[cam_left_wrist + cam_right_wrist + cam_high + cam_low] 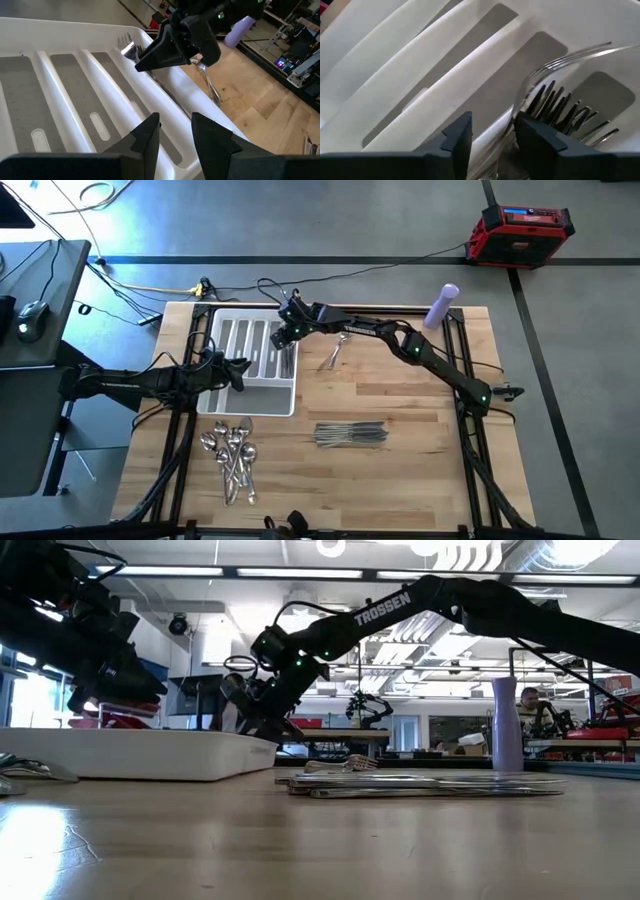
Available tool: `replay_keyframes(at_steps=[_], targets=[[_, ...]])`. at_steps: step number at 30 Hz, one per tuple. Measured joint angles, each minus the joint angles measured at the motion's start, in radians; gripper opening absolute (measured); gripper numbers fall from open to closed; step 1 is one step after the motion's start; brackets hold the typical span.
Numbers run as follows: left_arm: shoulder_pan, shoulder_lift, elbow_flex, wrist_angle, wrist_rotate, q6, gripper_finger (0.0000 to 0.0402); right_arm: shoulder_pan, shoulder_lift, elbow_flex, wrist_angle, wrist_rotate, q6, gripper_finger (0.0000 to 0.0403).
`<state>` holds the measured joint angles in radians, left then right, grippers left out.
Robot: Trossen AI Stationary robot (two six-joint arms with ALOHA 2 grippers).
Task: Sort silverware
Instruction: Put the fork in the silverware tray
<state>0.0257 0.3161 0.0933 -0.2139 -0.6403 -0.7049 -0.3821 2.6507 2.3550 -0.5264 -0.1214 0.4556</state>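
Note:
My right gripper [492, 127] hangs open over the far right compartment of the white tray [250, 395], slanting down into it. Forks [560, 110] lie in that compartment, and one fork's handle runs up between the fingers. My left gripper [176, 122] is open and holds nothing; it sits over the tray's left side [243, 370]. Of the silverware on the wooden table, a few forks [335, 355] lie just right of the tray, knives [350, 435] are stacked in the middle, and spoons [232, 455] are heaped near the front. My right gripper's fingers stand on either side of a fork's handle [512, 117], coming from above and slanting down. Whether a finger touches the handle I cannot tell. The fork lies in the tray's compartment on the other forks.
A purple bottle [441, 307] stands at the table's far right corner. A red case [520, 235] and cables lie on the floor beyond the table. A person [530, 700] shows in the room behind. Bare wood lies right of the knives.

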Motion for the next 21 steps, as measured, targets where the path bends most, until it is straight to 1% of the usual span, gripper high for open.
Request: replay_keyframes(at_steps=[2, 6, 7, 12, 19, 21], targets=[[0.0, 0.0, 0.0, -0.001, 0.0, 0.0, 0.0097, 0.0, 0.0, 0.0, -0.01, 0.01, -0.012, 0.0096], [0.0, 0.0, 0.0, 0.0, 0.0, 0.0, 0.0097, 0.0, 0.0, 0.0, -0.028, 0.032, -0.054, 0.0025], [0.0, 0.0, 0.0, 0.0, 0.0, 0.0, 0.0097, 0.001, 0.0, 0.0, -0.031, 0.041, -0.063, 0.0013], [0.0, 0.0, 0.0, 0.0, 0.0, 0.0, 0.0097, 0.005, -0.004, 0.001, -0.046, 0.057, -0.067, 0.0002], [0.0, 0.0, 0.0, -0.001, 0.0, 0.0, 0.0097, 0.022, -0.033, 0.0, -0.086, 0.064, -0.075, 0.0], [0.0, 0.0, 0.0, -0.001, 0.0, 0.0, 0.0097, 0.034, -0.051, -0.001, -0.088, 0.092, -0.097, 0.0]])
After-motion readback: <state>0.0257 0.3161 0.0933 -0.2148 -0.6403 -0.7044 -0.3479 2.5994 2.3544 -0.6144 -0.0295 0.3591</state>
